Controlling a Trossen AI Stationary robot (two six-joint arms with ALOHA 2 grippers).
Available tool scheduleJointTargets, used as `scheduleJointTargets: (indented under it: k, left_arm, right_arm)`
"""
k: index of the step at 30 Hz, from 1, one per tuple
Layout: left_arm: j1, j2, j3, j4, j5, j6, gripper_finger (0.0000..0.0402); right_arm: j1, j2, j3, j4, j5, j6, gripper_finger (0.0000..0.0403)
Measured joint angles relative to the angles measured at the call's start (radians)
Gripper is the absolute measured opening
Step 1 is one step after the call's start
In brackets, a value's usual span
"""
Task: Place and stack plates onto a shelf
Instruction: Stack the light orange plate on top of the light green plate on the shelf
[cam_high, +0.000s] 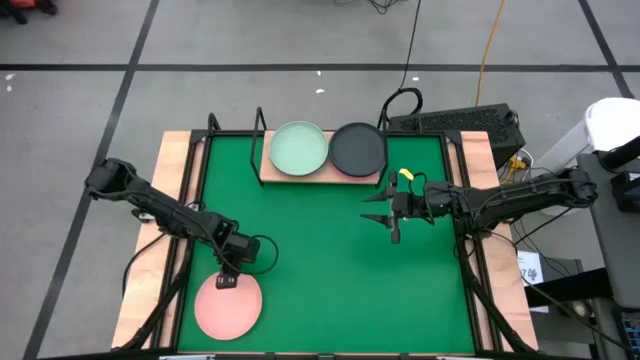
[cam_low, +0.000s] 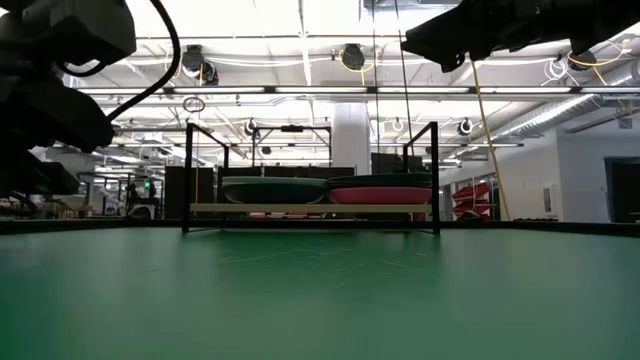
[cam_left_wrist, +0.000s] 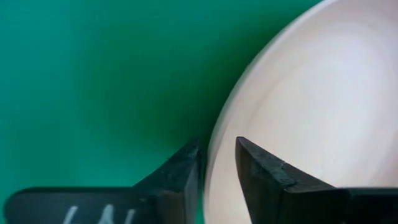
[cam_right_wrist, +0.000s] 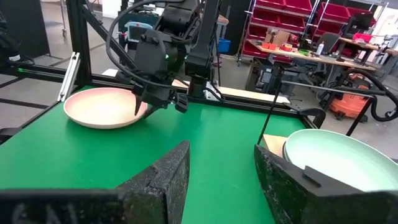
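A pale pink plate lies flat on the green mat near its near left corner and also shows in the right wrist view. My left gripper is at its far rim, closing on it. The shelf stands at the mat's far edge. It carries a mint green plate and a black plate, which sits on a hot pink one. My right gripper hovers open above the mat, in front of the shelf's right end, holding nothing. My left gripper has the pale pink plate's far rim between its two fingers, one finger outside the plate and the other inside the bowl. The fingers come from above, pointing down. The plate lies on the mat.
The mat's middle lies between the pink plate and the shelf. The shelf's black frame posts rise at its ends. A keyboard and cables lie beyond the table's far right corner.
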Motion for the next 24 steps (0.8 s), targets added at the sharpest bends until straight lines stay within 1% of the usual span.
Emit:
scheduleJointTargets:
  k: [11, 24]
  left_arm:
    - [0.010, -0.001, -0.002, 0.004, 0.006, 0.048, 0.0013]
    - [0.057, -0.001, 0.002, 0.002, 0.000, 0.068, 0.0010]
  right_arm:
    - [0.000, 0.000, 0.000, 0.000, 0.000, 0.025, 0.0160]
    - [0.000, 0.000, 0.000, -0.008, 0.000, 0.025, 0.0160]
